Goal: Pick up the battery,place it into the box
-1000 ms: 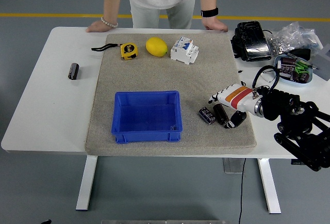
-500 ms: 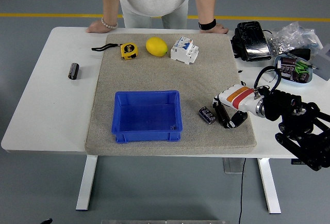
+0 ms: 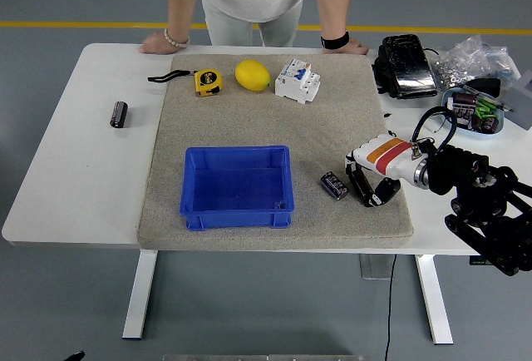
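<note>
The right hand (image 3: 376,174) lies on the mat (image 3: 249,116), fingers curled around a battery (image 3: 359,185). Another battery (image 3: 334,185) lies just left, right of the blue box (image 3: 237,215).

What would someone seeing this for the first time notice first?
The bright blue box stands out at the near middle of the grey mat. To its right, the robot's right hand curls around a black battery, with a second battery lying beside it. A person's hands rest on the far edge.
</note>
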{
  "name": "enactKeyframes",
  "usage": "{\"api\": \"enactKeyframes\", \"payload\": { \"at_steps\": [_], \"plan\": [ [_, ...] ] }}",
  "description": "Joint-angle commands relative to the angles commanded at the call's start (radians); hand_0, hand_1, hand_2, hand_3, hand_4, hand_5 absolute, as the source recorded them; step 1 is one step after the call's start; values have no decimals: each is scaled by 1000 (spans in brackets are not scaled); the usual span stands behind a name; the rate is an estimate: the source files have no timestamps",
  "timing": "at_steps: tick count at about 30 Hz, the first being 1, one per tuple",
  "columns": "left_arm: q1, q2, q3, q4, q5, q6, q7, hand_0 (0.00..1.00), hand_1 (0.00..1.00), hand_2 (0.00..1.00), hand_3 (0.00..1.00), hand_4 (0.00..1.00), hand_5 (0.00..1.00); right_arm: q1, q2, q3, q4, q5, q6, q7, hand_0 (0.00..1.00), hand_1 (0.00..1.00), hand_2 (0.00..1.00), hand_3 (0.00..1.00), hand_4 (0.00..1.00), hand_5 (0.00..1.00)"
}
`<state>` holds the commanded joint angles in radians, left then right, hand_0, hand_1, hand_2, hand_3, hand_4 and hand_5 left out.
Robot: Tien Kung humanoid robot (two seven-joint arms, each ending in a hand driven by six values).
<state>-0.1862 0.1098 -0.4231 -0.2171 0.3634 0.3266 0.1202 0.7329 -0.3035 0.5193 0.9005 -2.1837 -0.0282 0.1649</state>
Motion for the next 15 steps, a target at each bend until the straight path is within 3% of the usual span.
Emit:
{"api": "enactKeyframes", "payload": {
  "at_steps": [5,15],
  "plan": [
    [7,0,-8,1,8,0,4,681,631,734,668,680,514,-5,-3,38,46,-6,-4,-9,453,460,484,456,851,77],
    [18,0,-25,1,35,-2,13,681,634,737,669,680,512,4,18,61,215,10,-39,-37,475,455,478,451,825,55]
  ]
}}
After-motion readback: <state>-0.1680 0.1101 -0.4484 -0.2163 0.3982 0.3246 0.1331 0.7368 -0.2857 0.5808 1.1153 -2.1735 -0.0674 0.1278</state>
